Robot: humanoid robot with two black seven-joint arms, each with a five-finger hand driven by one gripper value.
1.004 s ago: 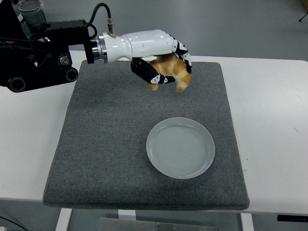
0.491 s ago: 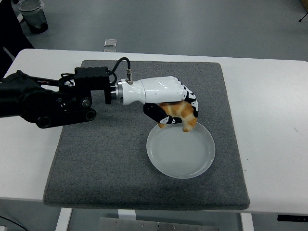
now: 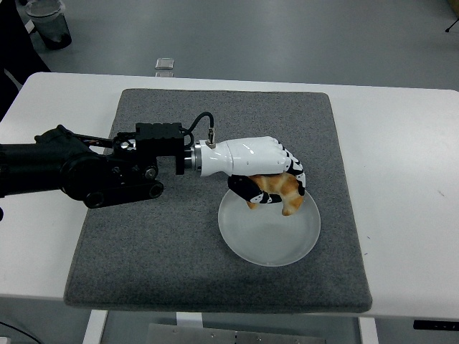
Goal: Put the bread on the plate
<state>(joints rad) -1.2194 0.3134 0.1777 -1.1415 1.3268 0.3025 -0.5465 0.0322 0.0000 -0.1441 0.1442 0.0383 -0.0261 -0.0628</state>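
Note:
My left hand (image 3: 276, 188), white with black finger pads, is shut on a golden-brown piece of bread (image 3: 282, 190). It holds the bread over the far part of a round white plate (image 3: 269, 233); I cannot tell whether the bread touches the plate. The plate sits on a grey mat (image 3: 165, 236). The black left arm (image 3: 79, 170) reaches in from the left edge. The right arm is out of view.
The grey mat covers the middle of the white table (image 3: 401, 179). A small clear object (image 3: 165, 64) lies on the floor beyond the table's far edge. A dark container (image 3: 49, 21) stands at the top left.
My left hand has carried the bread down and toward me, from above the mat's far part to over the plate. The arm has lowered with it.

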